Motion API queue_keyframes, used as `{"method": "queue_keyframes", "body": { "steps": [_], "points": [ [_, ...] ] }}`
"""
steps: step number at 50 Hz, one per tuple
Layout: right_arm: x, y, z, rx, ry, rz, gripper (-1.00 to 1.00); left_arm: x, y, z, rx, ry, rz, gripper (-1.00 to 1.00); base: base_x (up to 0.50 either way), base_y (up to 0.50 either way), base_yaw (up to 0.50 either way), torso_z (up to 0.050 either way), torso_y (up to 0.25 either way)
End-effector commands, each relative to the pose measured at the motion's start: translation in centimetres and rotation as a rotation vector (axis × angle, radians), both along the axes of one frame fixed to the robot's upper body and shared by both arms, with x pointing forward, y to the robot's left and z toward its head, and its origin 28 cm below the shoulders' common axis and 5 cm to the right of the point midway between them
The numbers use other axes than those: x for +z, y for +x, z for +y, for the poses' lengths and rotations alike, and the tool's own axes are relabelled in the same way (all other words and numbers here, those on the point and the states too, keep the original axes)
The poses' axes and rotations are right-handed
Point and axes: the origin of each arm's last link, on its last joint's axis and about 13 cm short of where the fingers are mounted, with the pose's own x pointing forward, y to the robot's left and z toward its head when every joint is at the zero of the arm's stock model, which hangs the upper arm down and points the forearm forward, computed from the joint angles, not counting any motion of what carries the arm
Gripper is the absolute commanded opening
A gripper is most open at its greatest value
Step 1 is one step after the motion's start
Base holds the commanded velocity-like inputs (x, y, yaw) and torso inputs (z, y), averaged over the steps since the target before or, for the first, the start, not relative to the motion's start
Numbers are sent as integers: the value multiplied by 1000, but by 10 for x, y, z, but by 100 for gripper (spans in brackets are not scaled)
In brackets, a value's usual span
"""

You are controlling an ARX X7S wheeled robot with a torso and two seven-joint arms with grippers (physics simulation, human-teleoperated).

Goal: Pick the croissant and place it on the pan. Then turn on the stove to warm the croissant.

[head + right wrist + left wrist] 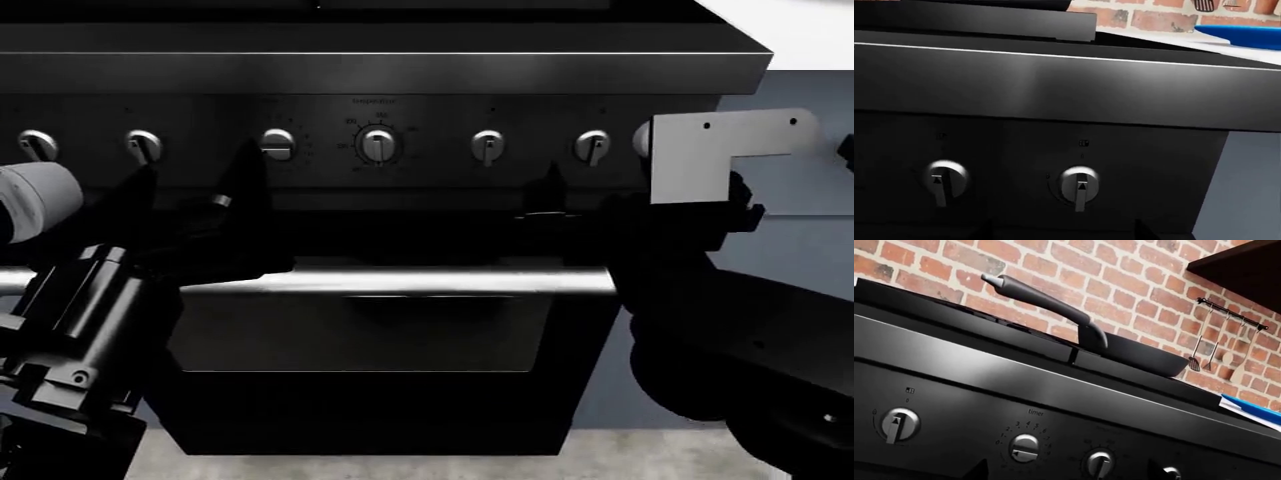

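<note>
In the left wrist view the pan (1141,354) sits on top of the stove (987,370), its long handle reaching over the front edge above the knobs; the croissant cannot be seen from this low angle. The head view shows the left gripper (200,205) with fingers spread before the knob row, while the right gripper (574,200) is visible at the right. The right wrist view shows two silver knobs (1079,184) and a blue plate (1241,36).

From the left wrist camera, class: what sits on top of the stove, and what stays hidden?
A dark pan rests on the stove. The low angle and the pan's rim hide its inside, so whether anything lies in it cannot be seen.
</note>
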Motion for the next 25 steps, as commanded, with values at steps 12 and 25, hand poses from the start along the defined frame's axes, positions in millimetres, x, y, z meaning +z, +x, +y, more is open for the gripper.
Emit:
{"method": "queue_keyframes", "body": {
  "steps": [12,25],
  "points": [
    [-3,17,-2,-13,-33,1,100,-3,2,0,-2,-2,11,100,0,0,0,0,0],
    [-10,30,-4,-24,-26,27,100,-4,4,0,-1,0,18,100,0,0,0,0,0]
  ]
}}
